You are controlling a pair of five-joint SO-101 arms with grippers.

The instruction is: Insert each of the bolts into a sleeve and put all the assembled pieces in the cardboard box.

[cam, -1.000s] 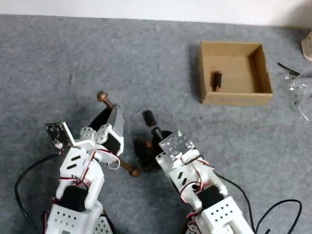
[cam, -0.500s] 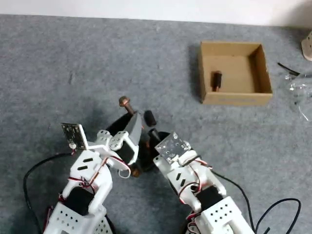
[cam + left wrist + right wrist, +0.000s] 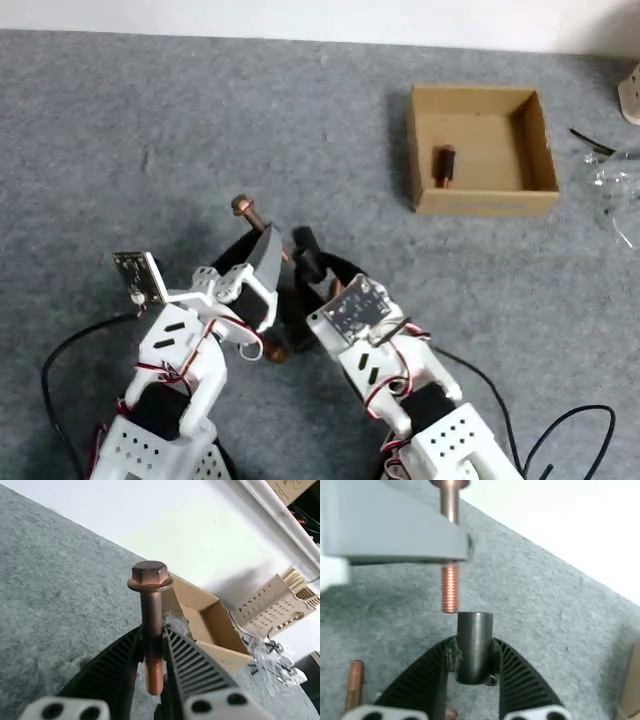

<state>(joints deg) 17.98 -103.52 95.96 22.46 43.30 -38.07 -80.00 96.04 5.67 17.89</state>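
Right now the copper bolt (image 3: 150, 600) is clamped mid-shank in my left pincer (image 3: 153, 630), threaded tip close to the open mouth of the black sleeve (image 3: 475, 627), not inside. My right pincer (image 3: 474, 641) grips that sleeve. Second bolt (image 3: 354, 685) lies on the carpet (image 3: 120, 110). Cardboard box (image 3: 480, 203) sits well apart, one assembled piece (image 3: 443, 163) inside.

bolt (image 3: 247, 211) just left of sleeve (image 3: 303, 243) | cardboard box (image 3: 485, 203) behind, well right | assembled piece (image 3: 443, 165) inside | loose bolt (image 3: 272, 350) on bench (image 3: 120, 120)

spare bolt (image 3: 353, 685) cut off by picture edge, cardboard box (image 3: 632, 690) barely showing
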